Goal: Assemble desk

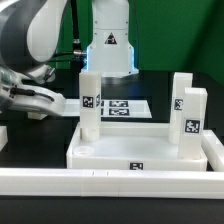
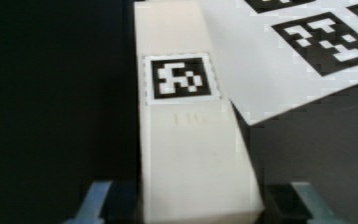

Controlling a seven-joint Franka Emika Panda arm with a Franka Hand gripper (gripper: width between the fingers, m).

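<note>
Leg is held between the fingers, one pad on each side face, lying low to the left of the desk top. In judgement, it should be turned vertical and twisted squarely, pressed down evenly. Arm is reached in low from the exterior view's left, wrist horizontal. Three more legs are seated, well apart from the fingers.

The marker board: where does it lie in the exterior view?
The marker board lies flat on the table behind the desk top, between its upright legs.
</note>
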